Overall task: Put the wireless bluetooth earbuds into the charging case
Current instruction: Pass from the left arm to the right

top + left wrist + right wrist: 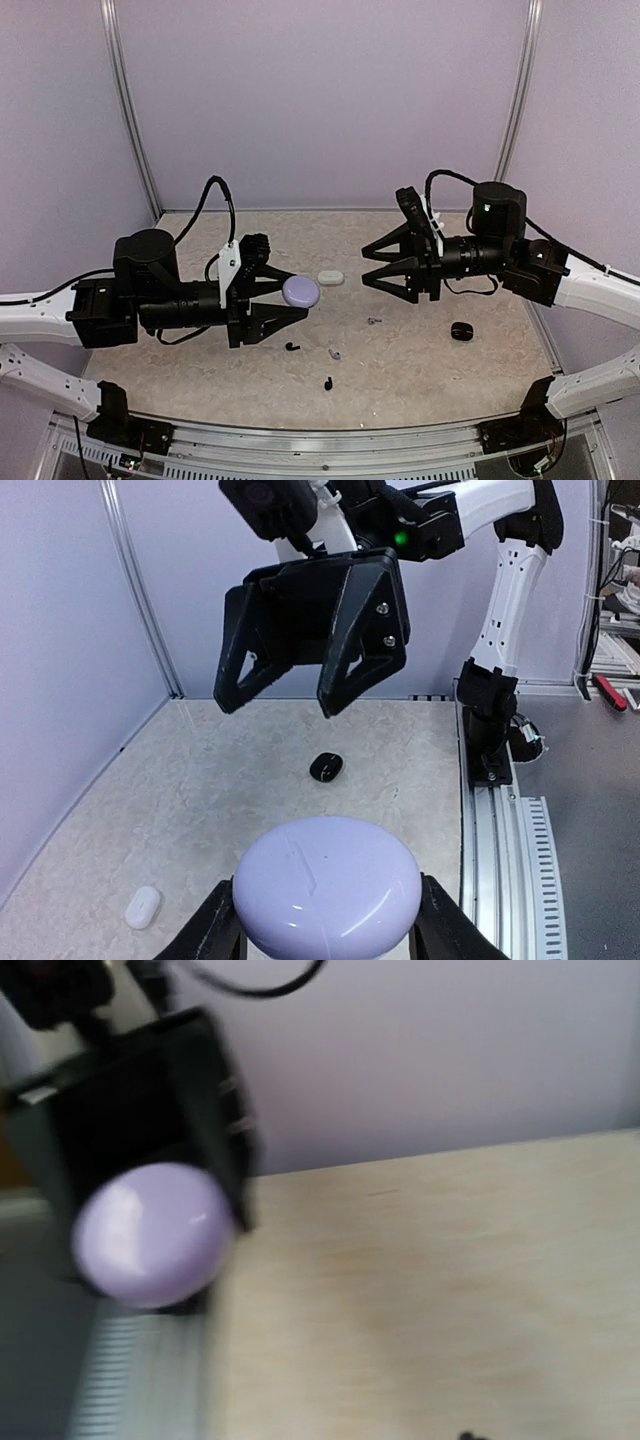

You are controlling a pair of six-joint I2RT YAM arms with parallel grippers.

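My left gripper (298, 293) is shut on a closed pale lavender pebble-shaped case (301, 289) and holds it above the table. In the left wrist view the case (327, 885) sits between my two black fingers (216, 932). My right gripper (366, 267) is open and empty, in the air, facing the left one; it also shows in the left wrist view (278, 705). The blurred right wrist view shows the lavender case (150, 1232) but not its own fingers. Tiny earbuds lie on the table: two black ones (292, 346) (328, 382) and two pale ones (334, 354) (374, 321).
A white case (331, 277) lies on the table between the grippers and shows in the left wrist view (143, 907). A black case (461, 331) lies at the right and shows in the left wrist view (326, 766). Walls enclose the table on three sides.
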